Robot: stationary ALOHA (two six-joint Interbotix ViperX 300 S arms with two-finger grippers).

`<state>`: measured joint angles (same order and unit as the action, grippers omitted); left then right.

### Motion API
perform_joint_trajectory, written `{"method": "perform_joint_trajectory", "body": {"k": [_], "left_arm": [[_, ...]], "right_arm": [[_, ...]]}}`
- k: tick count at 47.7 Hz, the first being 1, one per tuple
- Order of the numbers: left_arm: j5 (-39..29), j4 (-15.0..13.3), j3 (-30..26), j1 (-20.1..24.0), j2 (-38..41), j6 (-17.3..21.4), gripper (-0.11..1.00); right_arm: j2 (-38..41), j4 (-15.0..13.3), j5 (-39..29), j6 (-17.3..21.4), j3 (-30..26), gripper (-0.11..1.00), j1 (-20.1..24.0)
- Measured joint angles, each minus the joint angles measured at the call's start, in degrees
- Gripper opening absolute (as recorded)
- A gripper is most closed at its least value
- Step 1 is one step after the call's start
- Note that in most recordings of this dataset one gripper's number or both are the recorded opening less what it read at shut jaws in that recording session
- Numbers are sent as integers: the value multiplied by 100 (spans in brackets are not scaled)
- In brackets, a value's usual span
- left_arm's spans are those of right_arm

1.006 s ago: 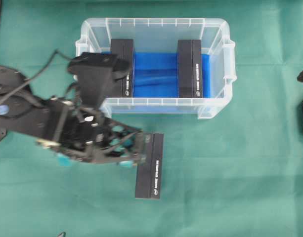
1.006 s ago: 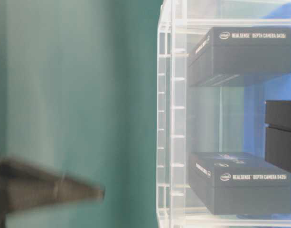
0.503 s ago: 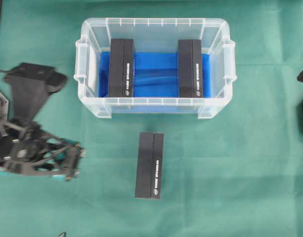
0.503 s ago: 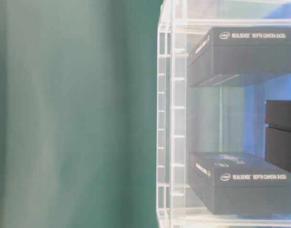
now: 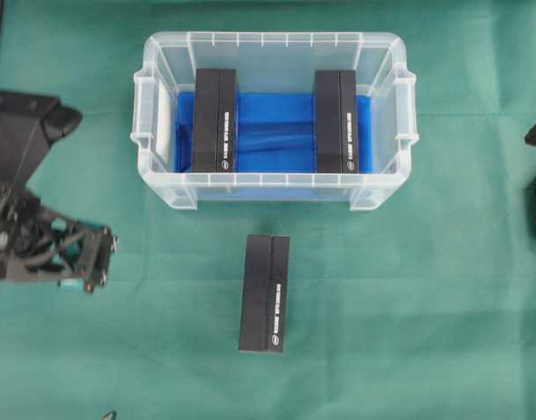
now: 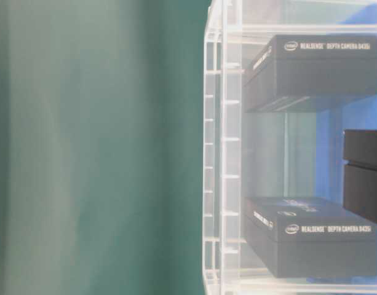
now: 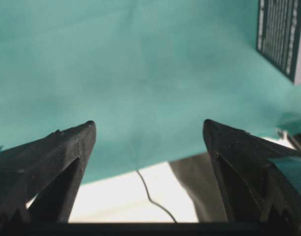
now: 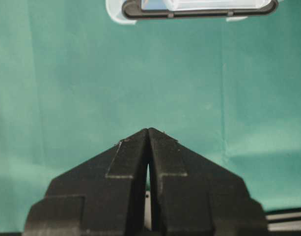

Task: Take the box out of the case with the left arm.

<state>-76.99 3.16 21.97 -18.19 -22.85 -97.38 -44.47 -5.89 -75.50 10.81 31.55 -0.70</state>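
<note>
Box (image 5: 265, 292) of matt black card, long and narrow with small white print along one edge, lies flat on the green table (image 5: 425, 289) just in front of the case (image 5: 274, 180), apart from its wall. The case is a clear rimmed bin with side handles and a blue cloth (image 5: 274, 131) on its bottom; two more black boxes rest inside, one to the left (image 5: 215, 121) and one to the right (image 5: 337, 122), with bare blue between them. Nothing lies between the outer box and the left hand (image 5: 91, 261), which sits at the left edge of the overhead view, well away from it, its fingers (image 7: 52, 157) spread wide and holding nothing. The left wrist camera shows only a printed corner of the box (image 7: 283, 37) at upper right. The table-level view alone makes the lettering on the boxes in the case (image 6: 317, 67) readable. The right wrist view shows the right hand (image 8: 148, 135) with tips pressed together over bare cloth, the case's rim (image 8: 199, 9) ahead.
</note>
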Motion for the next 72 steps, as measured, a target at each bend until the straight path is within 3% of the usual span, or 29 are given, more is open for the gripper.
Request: {"method": "perform_joint_trajectory", "body": {"k": [15,22,34,42,72], "left_arm": [[-290,0,334,1512,-510,967,91],[-422,-9,448,2276,-738,1802,91],[-563,-18,466,3296,-782,2733,91],[-571,-18,466,3568,-721,3050,91],[-571,-26,466,3656,-694,3085,91]], "right_arm": [[9,0,0,-9,0,0,0],[9,0,0,-9,0,0,0],[0,0,9,-9,0,0,0],[0,0,9,0,0,0,0],[9,0,-35,-9,0,0,0]]}}
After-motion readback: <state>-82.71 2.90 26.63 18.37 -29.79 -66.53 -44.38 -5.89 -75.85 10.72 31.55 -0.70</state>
